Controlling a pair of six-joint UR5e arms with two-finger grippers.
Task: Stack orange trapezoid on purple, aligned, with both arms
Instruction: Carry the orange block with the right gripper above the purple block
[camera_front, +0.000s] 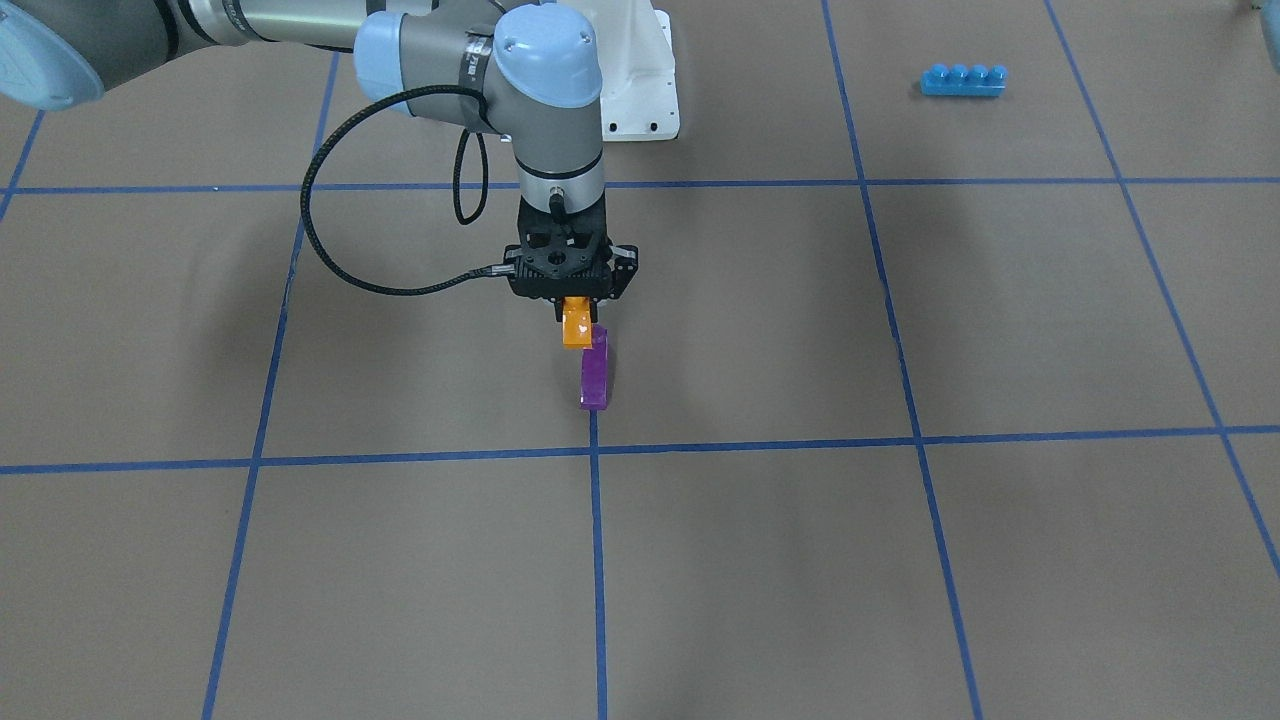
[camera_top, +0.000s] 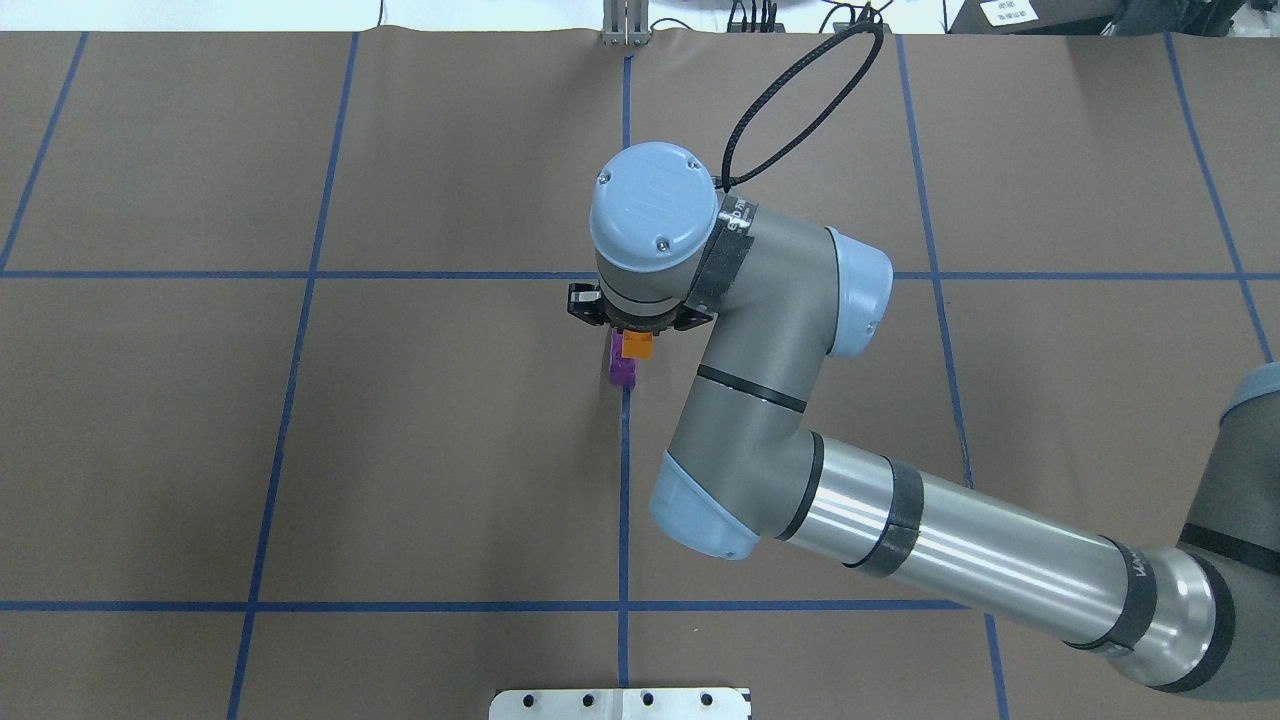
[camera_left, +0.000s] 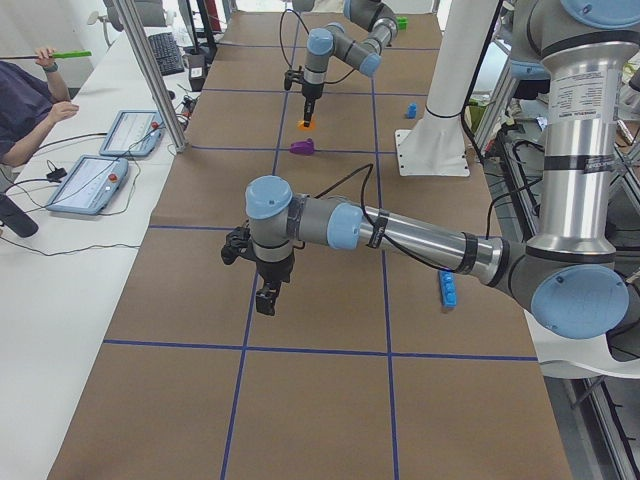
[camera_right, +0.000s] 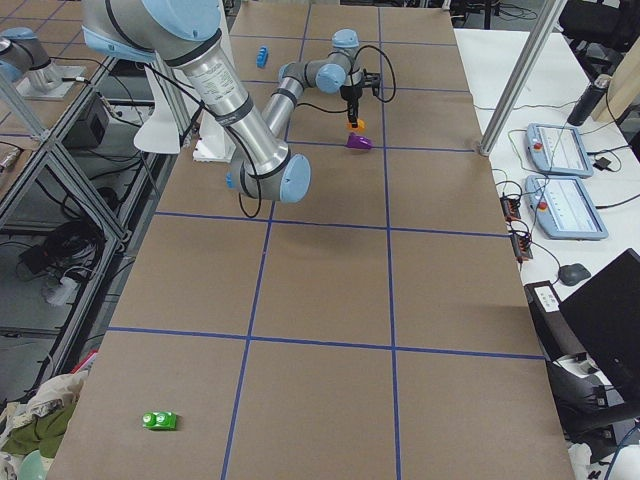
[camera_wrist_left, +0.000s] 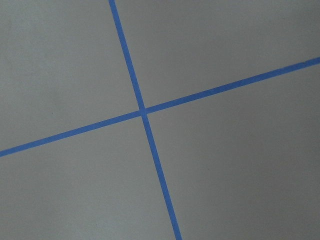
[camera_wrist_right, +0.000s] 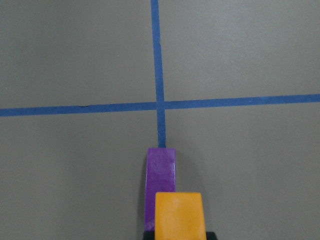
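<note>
My right gripper (camera_front: 575, 312) is shut on the orange trapezoid (camera_front: 577, 323) and points down over the table's middle. The orange trapezoid hangs just above and slightly to one side of the purple block (camera_front: 595, 372), which lies on the table at the end of a blue tape line. In the right wrist view the orange trapezoid (camera_wrist_right: 178, 212) overlaps the near end of the purple block (camera_wrist_right: 161, 172). Both also show in the overhead view: orange trapezoid (camera_top: 637, 346), purple block (camera_top: 621, 369). My left gripper (camera_left: 265, 298) hovers over bare table, far from both blocks. I cannot tell if it is open or shut.
A long blue four-stud brick (camera_front: 963, 80) lies on the table toward my left side. The white base pedestal (camera_front: 640, 70) stands behind the right gripper. A small blue block (camera_right: 262, 55) and a green piece (camera_right: 160, 420) lie far off. Operator tablets (camera_right: 565, 150) sit beside the table.
</note>
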